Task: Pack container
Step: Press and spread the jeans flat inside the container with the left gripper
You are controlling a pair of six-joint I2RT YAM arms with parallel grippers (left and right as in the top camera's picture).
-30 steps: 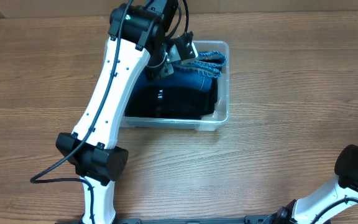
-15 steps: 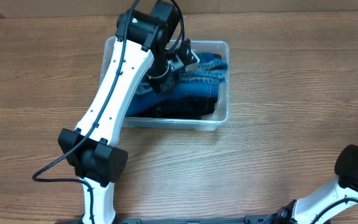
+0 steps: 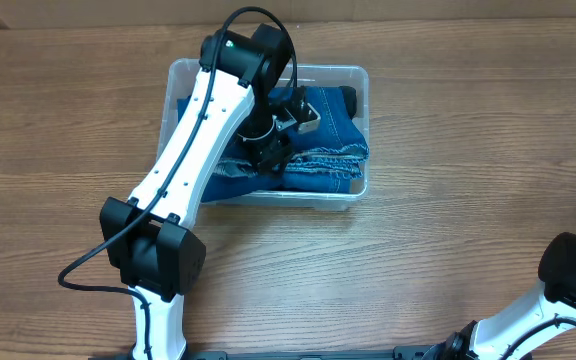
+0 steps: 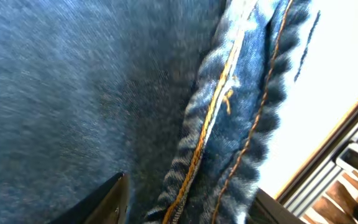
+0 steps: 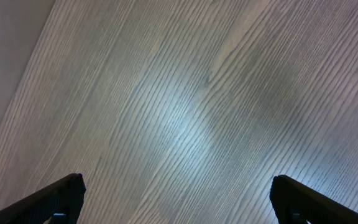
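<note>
**Materials and finishes, packing scene**

The container point(image 3: 308, 202) is clear, colourless plastic, smooth and glossy. The denim point(image 3: 330, 125) is blue cloth with a coarse twill weave, orange stitching and a fuzzy, frayed hem. The table point(image 3: 468, 150) shows matt wood grain. The left arm point(image 3: 193, 140) has a smooth white shell and matt black joints.

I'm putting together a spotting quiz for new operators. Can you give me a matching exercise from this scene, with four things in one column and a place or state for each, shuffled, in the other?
Things:
1. container
2. blue jeans
3. left claw
4. right claw

Places or states:
A. wide open above bare wood
B. folded, filling the clear tub
C. standing on the wooden table, clear plastic
D. low over the denim's frayed hem, inside the tub

Pairs: 1-C, 2-B, 3-D, 4-A
</note>
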